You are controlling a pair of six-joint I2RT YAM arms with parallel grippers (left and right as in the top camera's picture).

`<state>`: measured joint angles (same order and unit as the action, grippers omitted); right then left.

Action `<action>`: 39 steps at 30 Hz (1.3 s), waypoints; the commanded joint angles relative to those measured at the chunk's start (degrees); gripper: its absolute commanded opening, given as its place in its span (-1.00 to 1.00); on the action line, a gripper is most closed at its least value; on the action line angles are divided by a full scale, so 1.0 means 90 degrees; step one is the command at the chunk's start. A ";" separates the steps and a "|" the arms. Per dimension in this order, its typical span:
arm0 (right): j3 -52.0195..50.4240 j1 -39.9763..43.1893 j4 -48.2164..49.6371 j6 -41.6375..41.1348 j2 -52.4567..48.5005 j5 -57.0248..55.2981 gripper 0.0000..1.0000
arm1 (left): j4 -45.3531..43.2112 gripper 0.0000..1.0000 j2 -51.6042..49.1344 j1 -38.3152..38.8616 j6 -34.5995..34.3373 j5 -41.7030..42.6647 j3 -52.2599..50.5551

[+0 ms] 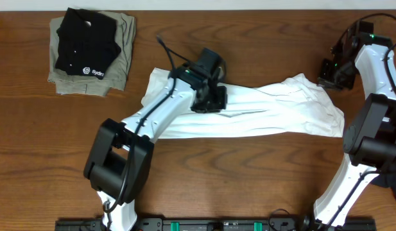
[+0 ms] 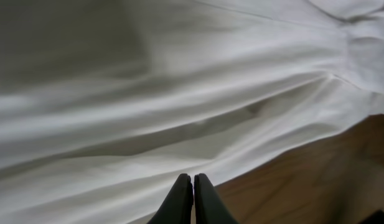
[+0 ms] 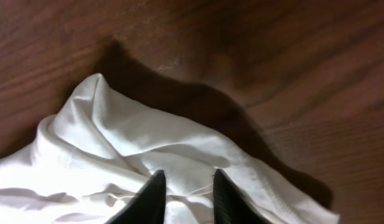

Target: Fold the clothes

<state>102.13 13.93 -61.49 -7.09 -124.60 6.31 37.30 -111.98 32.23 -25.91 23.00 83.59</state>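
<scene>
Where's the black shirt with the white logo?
In the overhead view, the black shirt lies folded at the upper left, on top of the folded khaki garment, apart from the white T-shirt to its right.

The left gripper had its jaws pressed together above the wrinkled white shirt. The brown table showed at the lower right.
</scene>
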 commanded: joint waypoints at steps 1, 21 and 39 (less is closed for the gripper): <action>-0.0017 0.0117 0.0046 0.0134 -0.0160 -0.0160 -0.26 | -0.0039 -0.87 -0.0211 0.0177 -0.0294 0.0058 -0.0012; -0.0022 0.0554 -0.0158 0.0369 -0.0799 -0.0163 -0.37 | -0.0304 -0.68 -0.0845 0.0452 -0.0631 0.0034 -0.0012; 0.0034 0.0578 -0.0097 -0.0304 -0.0869 -0.0872 -0.98 | -0.0272 -0.67 -0.0845 0.0452 -0.0551 0.0036 -0.0012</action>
<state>102.26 18.81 -63.00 -5.65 -131.50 4.05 34.48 -118.96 36.34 -31.31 23.62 83.59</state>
